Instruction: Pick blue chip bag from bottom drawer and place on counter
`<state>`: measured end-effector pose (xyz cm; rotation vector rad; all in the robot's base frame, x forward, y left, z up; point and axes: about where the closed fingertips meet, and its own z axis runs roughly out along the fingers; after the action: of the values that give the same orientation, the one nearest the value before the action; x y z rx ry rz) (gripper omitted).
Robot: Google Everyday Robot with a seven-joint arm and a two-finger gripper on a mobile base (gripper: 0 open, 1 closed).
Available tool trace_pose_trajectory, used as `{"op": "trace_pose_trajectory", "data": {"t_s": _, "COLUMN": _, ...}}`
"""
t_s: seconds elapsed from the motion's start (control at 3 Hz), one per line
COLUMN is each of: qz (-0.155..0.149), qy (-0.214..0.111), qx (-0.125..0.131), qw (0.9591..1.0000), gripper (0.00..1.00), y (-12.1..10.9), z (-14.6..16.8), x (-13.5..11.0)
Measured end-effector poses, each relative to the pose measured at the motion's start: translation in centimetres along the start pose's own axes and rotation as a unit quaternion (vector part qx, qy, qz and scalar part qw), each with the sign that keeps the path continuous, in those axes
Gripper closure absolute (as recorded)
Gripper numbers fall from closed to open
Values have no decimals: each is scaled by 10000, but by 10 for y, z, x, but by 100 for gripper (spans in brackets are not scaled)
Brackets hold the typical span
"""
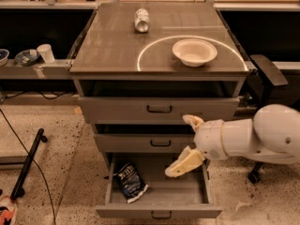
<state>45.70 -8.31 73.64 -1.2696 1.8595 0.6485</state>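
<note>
The blue chip bag (pixel 130 181) lies crinkled in the left part of the open bottom drawer (pixel 159 212), which is pulled out at the foot of the cabinet. My gripper (pixel 185 144) hangs in front of the middle drawer, above the right half of the bottom drawer and to the right of the bag. Its two cream fingers (pixel 182 164) are spread open and hold nothing. The counter (pixel 112 46) is the glossy cabinet top with a white arc.
A white bowl (pixel 194 52) and a silver can (pixel 141 20) sit on the counter. A side shelf (pixel 35 68) at left holds a cup and dishes. A black pole (pixel 28 161) lies on the floor at left. A chair (pixel 265 71) stands at right.
</note>
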Motion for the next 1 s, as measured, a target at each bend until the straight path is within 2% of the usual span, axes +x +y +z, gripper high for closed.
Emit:
{"op": "trace_pose_trajectory", "data": {"t_s": 0.33, "qz": -26, "qy": -462, "qx": 74, "qw": 9989, "gripper": 0, "y": 5, "z": 64, "x": 28}}
{"op": "trace_pose_trajectory", "data": {"t_s": 0.67, "qz": -381, "qy": -933, "qx": 578, "qw": 9932, "gripper": 0, "y": -20, "z": 117, "x": 49}}
{"op": "trace_pose_trajectory", "data": {"t_s": 1.0, "qz": -296, "qy": -894, "qx": 632, "qw": 9935, "gripper": 0, "y": -23, "z": 119, "x": 55}}
